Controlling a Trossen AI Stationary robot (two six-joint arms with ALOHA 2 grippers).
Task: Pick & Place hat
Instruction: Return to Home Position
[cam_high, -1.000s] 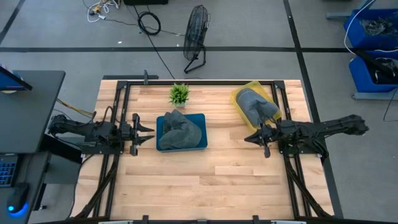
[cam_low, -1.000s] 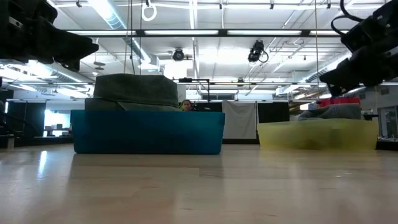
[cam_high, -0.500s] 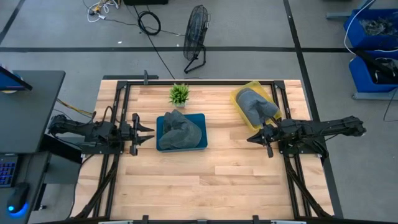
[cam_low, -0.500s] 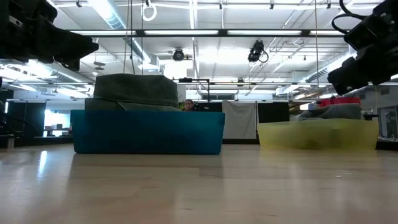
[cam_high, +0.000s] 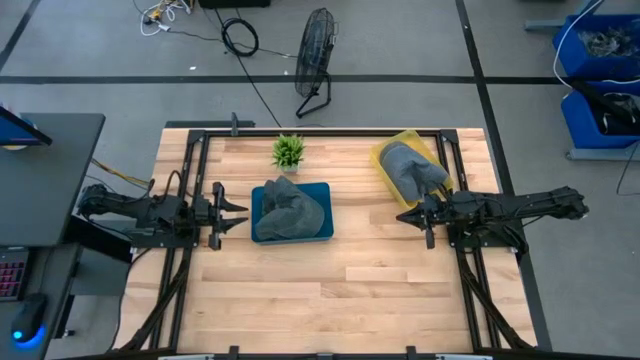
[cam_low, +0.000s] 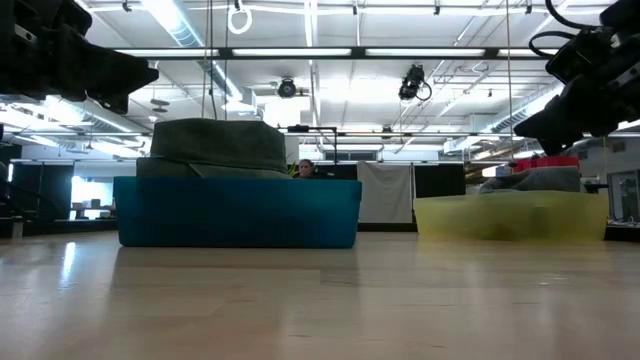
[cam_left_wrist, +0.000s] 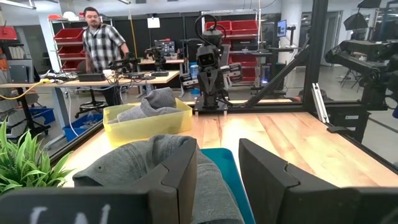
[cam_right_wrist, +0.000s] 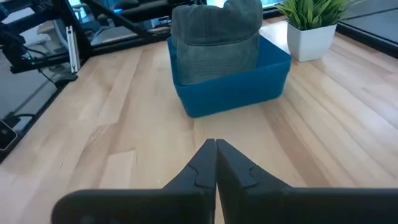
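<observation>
**Both arms head for rest with the caps binned.** The right gripper (cam_right_wrist: 216, 147), fingers pressed together and holding nothing, hangs at centre-right of the overhead frame, just below the yellow bin (cam_low: 510, 218). The left gripper (cam_left_wrist: 217, 163), fingers spread and empty, sits at centre-left, just left of the blue bin (cam_low: 238, 212).

With the job judged all but done, a clean return to home looks to turn mainly on the right arm. It should back away toward the right edge of the frame at its present height, so that the fingers pass clear of the yellow bin's rim and the cap inside it. The left arm looks already folded near its rest, and any last move should go straight back, away from the blue bin's wall. Neither gripper needs to open or close.

The count runs as follows:
- **Arms:** two, on one wooden table (cam_high: 340, 290).
- **Bins:** two, with the blue one at centre frame and the yellow one at upper right, well apart.
- **Contents of the blue bin:** grey cap cloth (cam_high: 288, 212) rises above the rim. How many caps lie in it cannot be told.
- **Cap in the yellow bin:** one grey cap (cam_high: 412, 170) shows.
- **Plant:** one small potted plant (cam_high: 288, 151) stands just above the blue bin.
- **Off the table:** one fan (cam_high: 317, 62) stands on the floor at top centre. One person (cam_left_wrist: 102, 46) in a checked shirt stands in the workshop, in the left wrist view.
</observation>
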